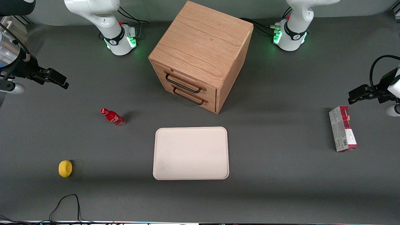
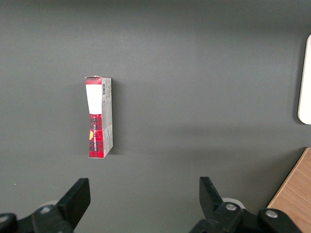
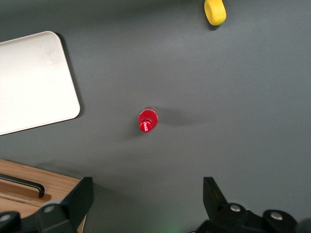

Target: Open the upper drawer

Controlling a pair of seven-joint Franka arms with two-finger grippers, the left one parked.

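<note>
The oak cabinet (image 1: 203,43) stands mid-table, turned at an angle. Its upper drawer (image 1: 190,82) is shut flush, with its long black bar handle (image 1: 182,84) just above the bottom drawer's handle (image 1: 188,97). My right gripper (image 1: 59,80) hangs open and empty over bare table toward the working arm's end, well apart from the cabinet. In the right wrist view the gripper (image 3: 146,190) is wide open over grey table. A cabinet corner with a black handle end (image 3: 24,184) shows beside one finger (image 3: 80,196); I cannot tell which drawer it belongs to.
A red bottle (image 1: 112,117) stands between gripper and cabinet, nearer the camera; it shows in the right wrist view (image 3: 147,120). A lemon (image 1: 65,168) lies nearer still. A white tray (image 1: 191,153) lies before the cabinet. A carton (image 1: 342,132) lies toward the parked arm's end.
</note>
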